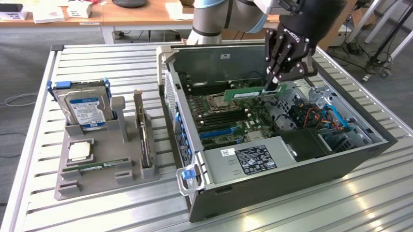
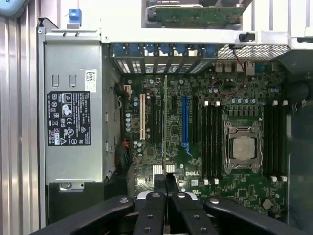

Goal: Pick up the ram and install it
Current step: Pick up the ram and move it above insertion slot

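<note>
Closed fingers (image 2: 152, 213) grip ram (image 2: 165, 122) over motherboard (image 2: 254, 196).

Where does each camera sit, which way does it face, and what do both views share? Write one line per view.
Exterior view: off the arm, raised, looking down at the table, the open computer case, the arm and the gripper holding the ram stick.
Wrist view: on the wrist, looking down past the gripper into the case, the ram stick edge-on.
Shared: gripper, ram stick, processor socket.

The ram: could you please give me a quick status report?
Fingers shut on the ram. Ram held over motherboard inside open case. Nothing seen blocking below.
</note>
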Action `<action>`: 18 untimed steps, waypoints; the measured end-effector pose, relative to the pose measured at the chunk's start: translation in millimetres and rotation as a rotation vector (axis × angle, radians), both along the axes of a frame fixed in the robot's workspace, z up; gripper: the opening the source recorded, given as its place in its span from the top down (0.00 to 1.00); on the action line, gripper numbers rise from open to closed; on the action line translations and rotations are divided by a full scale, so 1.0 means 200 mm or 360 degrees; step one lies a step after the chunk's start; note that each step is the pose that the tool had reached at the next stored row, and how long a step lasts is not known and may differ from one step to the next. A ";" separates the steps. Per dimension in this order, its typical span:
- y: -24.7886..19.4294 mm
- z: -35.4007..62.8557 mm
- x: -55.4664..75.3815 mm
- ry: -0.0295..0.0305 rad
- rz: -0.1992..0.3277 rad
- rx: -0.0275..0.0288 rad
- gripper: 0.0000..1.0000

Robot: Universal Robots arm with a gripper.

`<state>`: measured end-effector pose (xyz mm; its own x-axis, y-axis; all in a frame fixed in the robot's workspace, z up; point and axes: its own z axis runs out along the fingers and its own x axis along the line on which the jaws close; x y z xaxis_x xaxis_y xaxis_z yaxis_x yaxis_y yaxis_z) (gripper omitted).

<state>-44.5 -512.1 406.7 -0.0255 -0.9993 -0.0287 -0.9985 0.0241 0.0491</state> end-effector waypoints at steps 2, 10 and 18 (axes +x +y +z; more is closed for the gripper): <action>0.013 -0.002 0.00 0.00000 0.0000 0.00010 0.88; 0.084 -0.010 0.00 0.00000 0.0000 0.00032 0.88; 0.159 -0.019 0.00 0.00000 0.0000 0.00078 0.88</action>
